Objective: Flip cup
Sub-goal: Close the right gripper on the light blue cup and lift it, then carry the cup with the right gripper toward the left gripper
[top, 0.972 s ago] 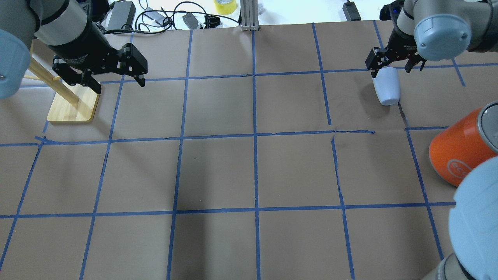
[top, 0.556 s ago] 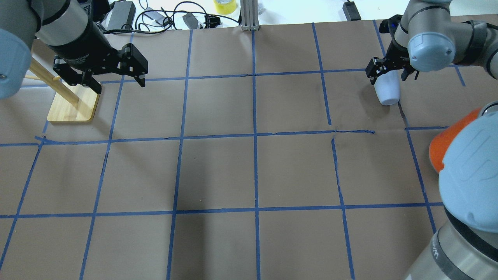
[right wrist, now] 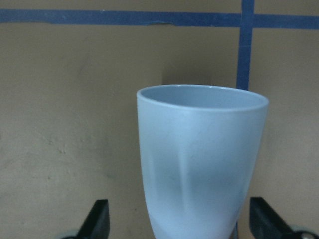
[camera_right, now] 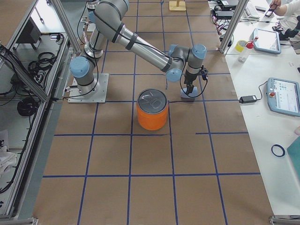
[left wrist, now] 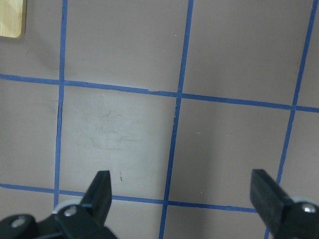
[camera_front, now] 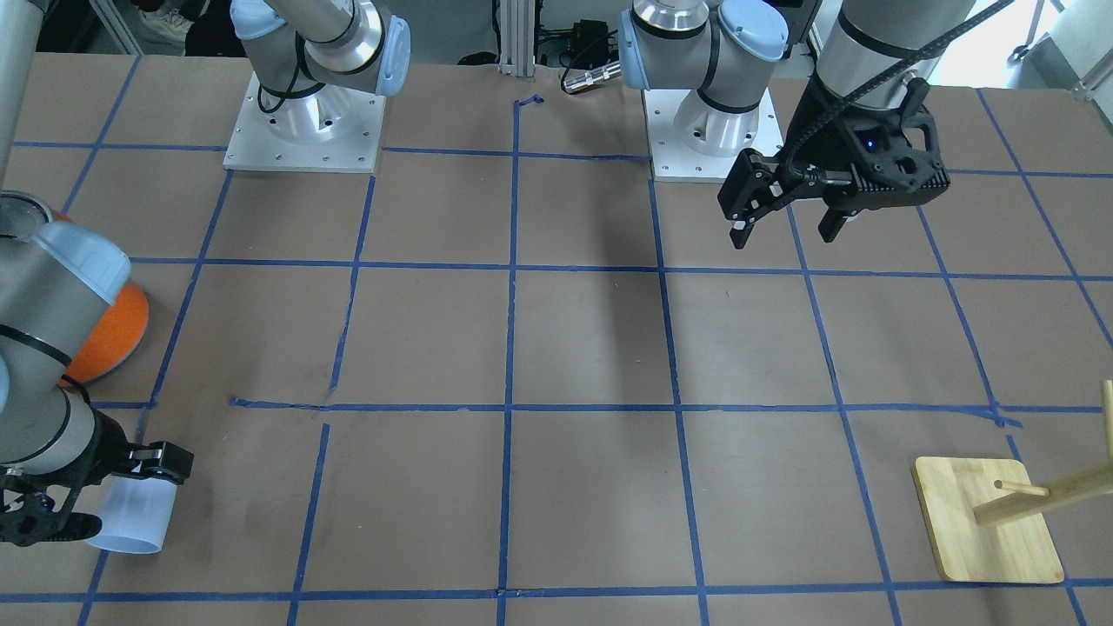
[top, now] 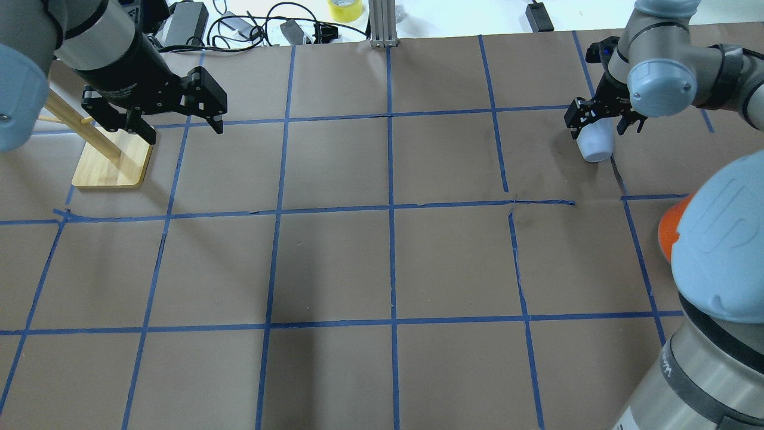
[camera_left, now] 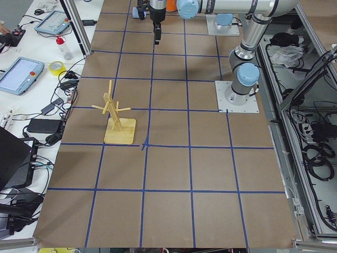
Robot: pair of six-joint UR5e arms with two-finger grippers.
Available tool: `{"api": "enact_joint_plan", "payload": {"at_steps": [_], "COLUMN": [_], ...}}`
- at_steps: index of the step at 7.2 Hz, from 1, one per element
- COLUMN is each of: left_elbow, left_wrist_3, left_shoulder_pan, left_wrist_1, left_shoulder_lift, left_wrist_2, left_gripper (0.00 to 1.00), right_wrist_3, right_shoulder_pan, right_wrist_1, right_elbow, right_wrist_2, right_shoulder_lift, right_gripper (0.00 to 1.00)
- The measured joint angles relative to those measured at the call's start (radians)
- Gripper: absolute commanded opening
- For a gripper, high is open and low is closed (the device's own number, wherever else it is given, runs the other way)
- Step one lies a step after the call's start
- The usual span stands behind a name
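The right gripper [top: 604, 126] sits lower over the cup [top: 595, 146] than a second ago. In the overhead view its black body now hides the cup's upper half, where before nearly the whole length showed. The cup itself has not shifted. Its near end rests at the same spot on the brown paper [top: 388, 263], just beside a blue tape line [top: 615, 170], in the far right part of the table. The jaws stand apart, as they did earlier, with one finger [right wrist: 98, 218] on each side of the cup and a strip of paper showing beside it (no contact that the wrist view reveals). The cup's wide, rimmed end opens toward that camera; whether it stands or lies I cannot tell. The right arm's elbow [top: 719, 251] has swung over the orange can [top: 667, 230], leaving only a sliver in sight. The left gripper [top: 184, 131] is unchanged, spread wide above the paper next to the wooden stand [top: 110, 167].
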Motion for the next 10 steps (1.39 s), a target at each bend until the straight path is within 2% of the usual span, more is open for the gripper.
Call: {"api": "enact_joint_plan", "payload": {"at_steps": [6, 7, 8, 9, 10], "left_elbow": [0.0, 0.0, 0.001, 0.001, 0.002], "left_wrist_3": [0.0, 0.0, 0.0, 0.0, 0.0], "left_shoulder_pan": [0.0, 0.0, 0.0, 0.0, 0.0], "left_wrist_1": [0.0, 0.0, 0.0, 0.0, 0.0], "left_shoulder_lift": [0.0, 0.0, 0.0, 0.0, 0.0], "left_wrist_2": [-0.001, -0.001, -0.001, -0.001, 0.0], "left_gripper": [1.0, 1.0, 1.0, 1.0, 1.0], "right_wrist_3": [0.0, -0.001, -0.001, 0.002, 0.007], "right_shoulder_pan": [-0.015, -0.021, -0.024, -0.024, -0.025], "right_wrist_1": [-0.02, -0.044, -0.077, -0.094, -0.1], "right_elbow": [-0.011, -0.013, -0.014, -0.015, -0.015], "right_wrist_2": [0.0, 0.0, 0.001, 0.004, 0.012], "right_shoulder_lift": [0.059, 0.068, 0.078, 0.083, 0.083], "right_gripper": [1.0, 0.89, 0.47, 0.23, 0.18]}}
